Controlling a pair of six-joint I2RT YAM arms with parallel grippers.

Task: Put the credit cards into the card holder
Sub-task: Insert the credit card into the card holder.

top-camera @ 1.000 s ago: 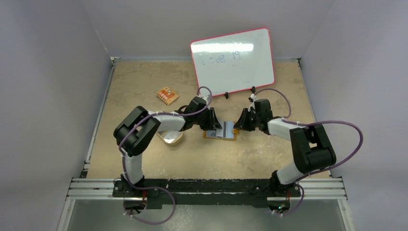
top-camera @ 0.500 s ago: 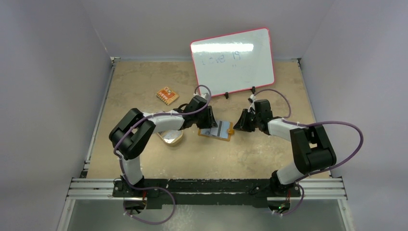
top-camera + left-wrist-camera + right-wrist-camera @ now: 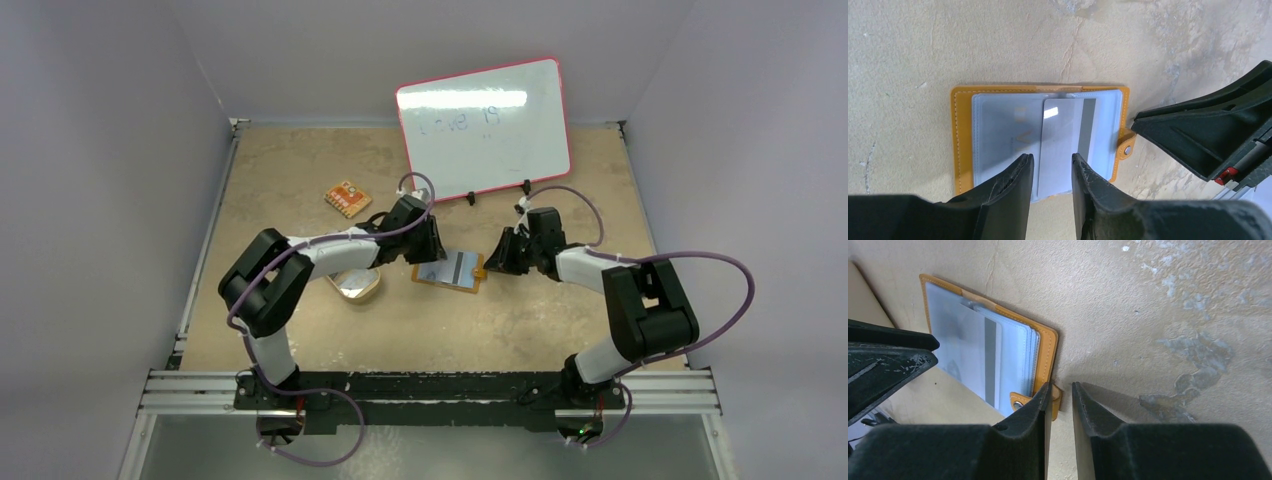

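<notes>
The orange card holder [image 3: 448,272] lies open on the table, pale blue-grey sleeves up [image 3: 962,140] [image 3: 1048,347]. A grey credit card [image 3: 1060,140] with a dark stripe lies flat on its sleeves [image 3: 457,266] [image 3: 990,360]. My left gripper [image 3: 436,256] [image 3: 1052,161] hovers open at the card's near end, with nothing between its fingers. My right gripper [image 3: 490,266] [image 3: 1060,390] stands at the holder's snap tab [image 3: 1020,400], jaws slightly apart. One of its fingers [image 3: 1040,405] rests against the tab; table shows in the gap.
A tan oval dish [image 3: 355,285] with something shiny in it sits under the left forearm. An orange patterned flat piece [image 3: 347,199] lies farther back left. A red-framed whiteboard [image 3: 484,128] leans at the back wall.
The left gripper has opened off the card and drawn back a little to the left. The holder has shifted slightly left. The right gripper has stayed at the tab.
</notes>
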